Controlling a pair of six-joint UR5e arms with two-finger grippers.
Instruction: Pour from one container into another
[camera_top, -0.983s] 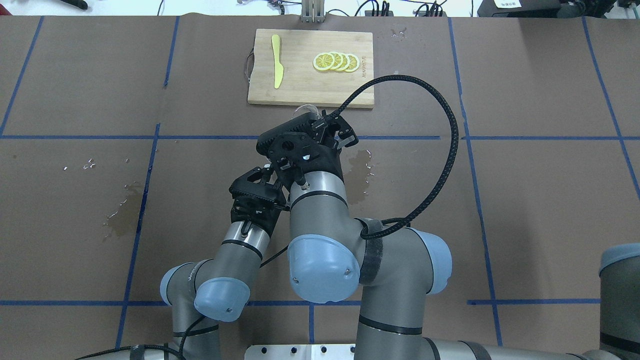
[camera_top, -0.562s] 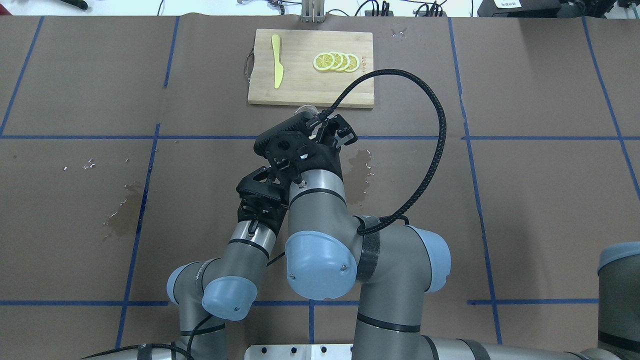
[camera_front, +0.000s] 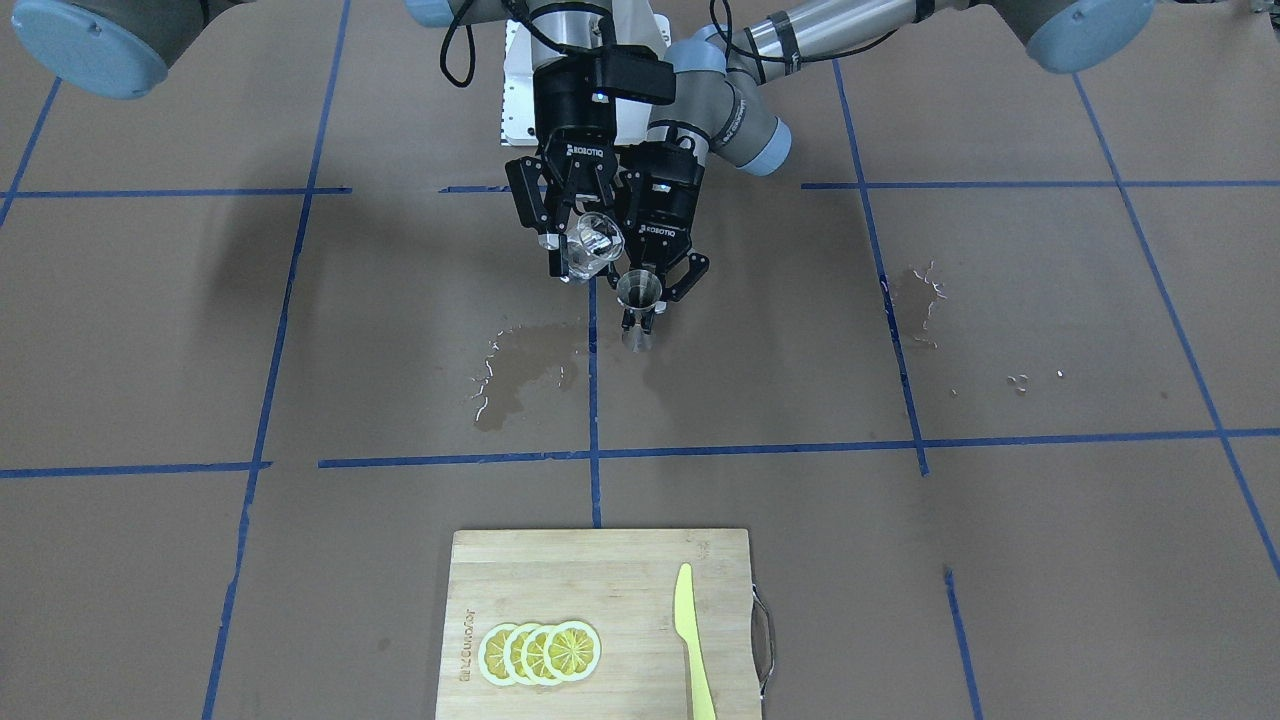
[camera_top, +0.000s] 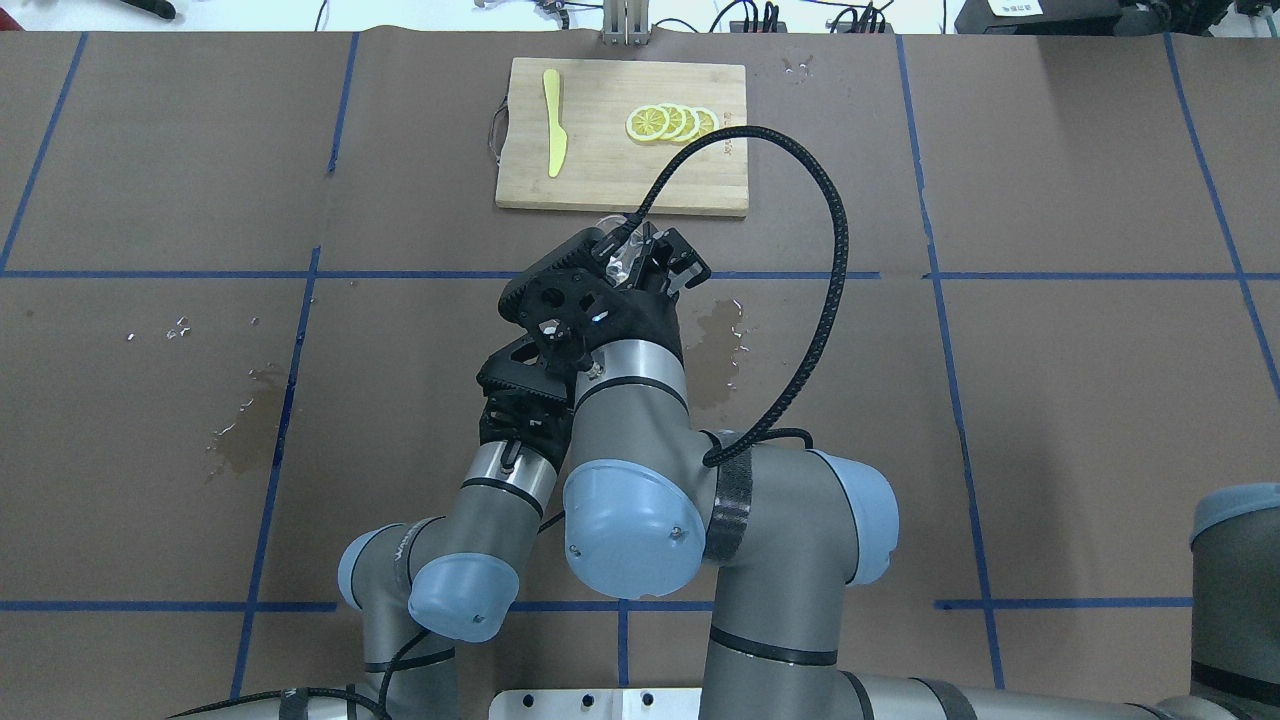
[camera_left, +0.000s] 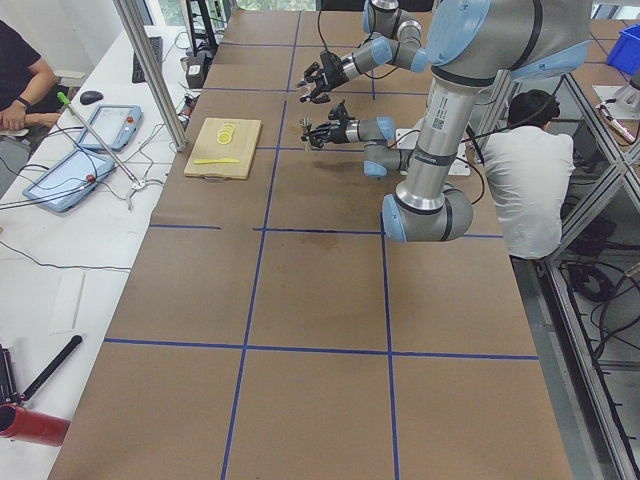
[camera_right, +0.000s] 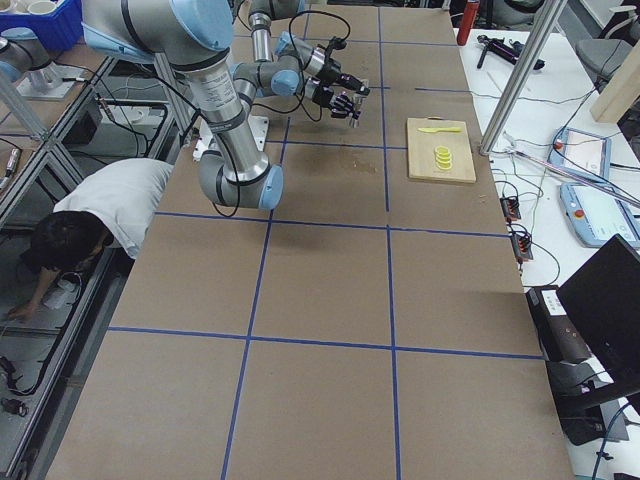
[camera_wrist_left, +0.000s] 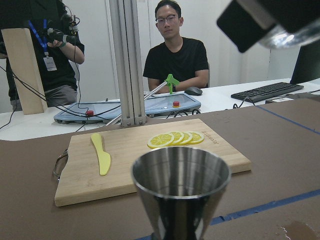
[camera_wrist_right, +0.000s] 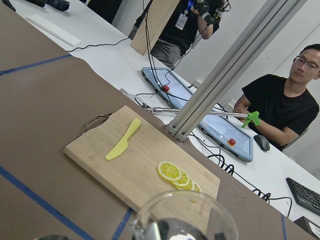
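Note:
The small clear glass tumbler (camera_front: 596, 243) hangs above the table, tilted toward the steel jigger (camera_front: 638, 292). My right gripper (camera_front: 583, 252) is shut on the tumbler. My left gripper (camera_front: 641, 314) is shut on the jigger's narrow waist and holds it upright just beside and below the glass. In the left wrist view the jigger's (camera_wrist_left: 181, 192) open mouth fills the foreground, with the tumbler (camera_wrist_left: 295, 36) at the top right. The glass rim (camera_wrist_right: 182, 216) shows at the bottom of the right wrist view. From overhead the right arm covers the jigger, and only a bit of the tumbler (camera_top: 618, 258) shows.
A wooden cutting board (camera_front: 600, 570) lies at the far side with lemon slices (camera_front: 540, 652) and a yellow knife (camera_front: 690, 640). Wet patches (camera_front: 520, 375) mark the brown paper under the grippers, with more water (camera_front: 915, 295) to the side. Seated and standing people (camera_wrist_left: 175, 55) are beyond the table.
The right wrist has turned and shifted slightly left, tipping the tumbler further. The left arm has edged right under it. The black cable has swung left.

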